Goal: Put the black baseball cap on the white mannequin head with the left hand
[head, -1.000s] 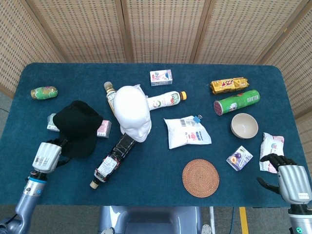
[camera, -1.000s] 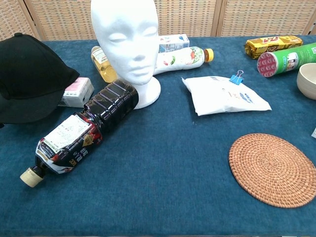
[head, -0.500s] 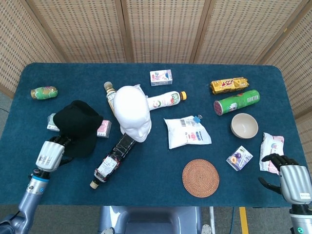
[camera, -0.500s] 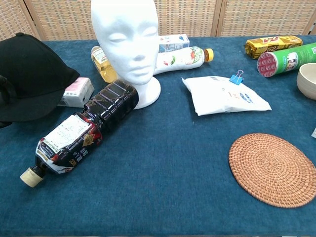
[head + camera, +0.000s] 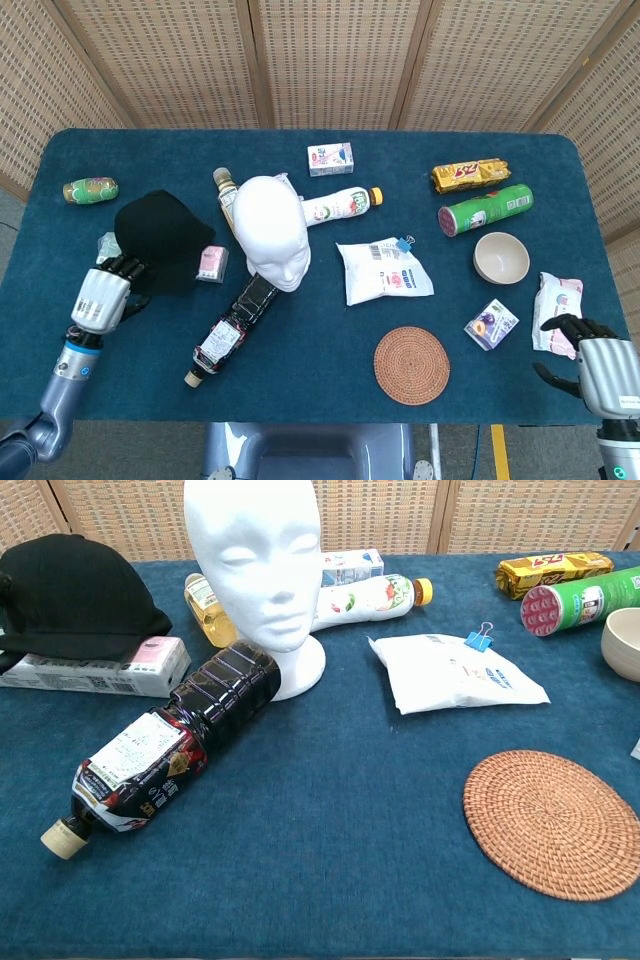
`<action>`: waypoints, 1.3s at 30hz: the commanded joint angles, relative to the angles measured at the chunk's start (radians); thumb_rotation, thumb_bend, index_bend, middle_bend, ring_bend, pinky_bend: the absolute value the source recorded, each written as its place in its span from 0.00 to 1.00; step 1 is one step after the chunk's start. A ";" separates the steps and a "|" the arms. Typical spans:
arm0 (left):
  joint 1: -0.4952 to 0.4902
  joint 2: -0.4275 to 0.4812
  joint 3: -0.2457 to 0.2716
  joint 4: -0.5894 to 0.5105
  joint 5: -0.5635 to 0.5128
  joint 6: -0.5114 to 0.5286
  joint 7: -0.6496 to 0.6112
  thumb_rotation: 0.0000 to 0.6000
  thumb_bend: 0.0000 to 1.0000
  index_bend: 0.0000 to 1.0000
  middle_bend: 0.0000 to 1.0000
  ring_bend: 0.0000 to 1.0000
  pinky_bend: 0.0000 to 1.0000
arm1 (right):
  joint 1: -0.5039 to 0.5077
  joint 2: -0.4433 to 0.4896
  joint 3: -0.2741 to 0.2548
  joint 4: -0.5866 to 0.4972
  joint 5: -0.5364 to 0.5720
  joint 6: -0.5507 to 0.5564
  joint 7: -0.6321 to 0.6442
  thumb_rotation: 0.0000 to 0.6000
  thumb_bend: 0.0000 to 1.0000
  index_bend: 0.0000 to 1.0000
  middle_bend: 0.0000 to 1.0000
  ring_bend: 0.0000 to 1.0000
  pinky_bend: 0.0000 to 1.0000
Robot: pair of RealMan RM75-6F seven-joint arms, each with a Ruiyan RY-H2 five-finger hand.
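Dark bottle (image 5: 233, 327) lies diagonal, base against the white mannequin head (image 5: 271, 232), cap toward the near table edge. Flat box (image 5: 95, 667) sits under the black baseball cap (image 5: 162, 242), just left of the head. Left hand (image 5: 103, 296) grips the cap's near-left edge; brim direction unclear, cap looks bunched. Bare tabletop lies near-left of the bottle. Right hand (image 5: 600, 368) rests at the near-right corner, fingers spread, holding nothing.

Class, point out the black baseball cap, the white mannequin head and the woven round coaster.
black baseball cap (image 5: 163, 240), head view, on its crown.
white mannequin head (image 5: 255, 555), chest view, on the face.
woven round coaster (image 5: 553, 821), chest view, at its centre.
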 commanded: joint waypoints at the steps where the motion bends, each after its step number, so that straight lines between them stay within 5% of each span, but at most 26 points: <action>1: -0.020 0.011 -0.011 -0.002 -0.018 -0.036 0.004 1.00 0.37 0.45 0.49 0.35 0.51 | 0.000 0.001 0.002 -0.001 0.002 -0.001 0.000 1.00 0.08 0.42 0.42 0.44 0.48; 9: -0.064 0.003 -0.039 0.029 -0.070 -0.128 -0.004 1.00 0.51 0.55 0.49 0.37 0.62 | -0.004 0.007 0.002 -0.010 0.007 0.001 -0.007 1.00 0.08 0.42 0.42 0.44 0.49; 21: -0.114 0.020 -0.077 0.047 -0.088 -0.089 -0.019 1.00 0.49 0.82 0.59 0.56 0.79 | -0.008 0.015 0.005 -0.022 0.003 0.008 -0.005 1.00 0.08 0.42 0.42 0.44 0.49; 39: -0.226 0.227 -0.128 -0.104 -0.033 0.033 0.141 1.00 0.47 0.84 0.62 0.56 0.80 | -0.015 0.011 0.006 -0.005 0.000 0.018 0.037 1.00 0.08 0.42 0.42 0.44 0.49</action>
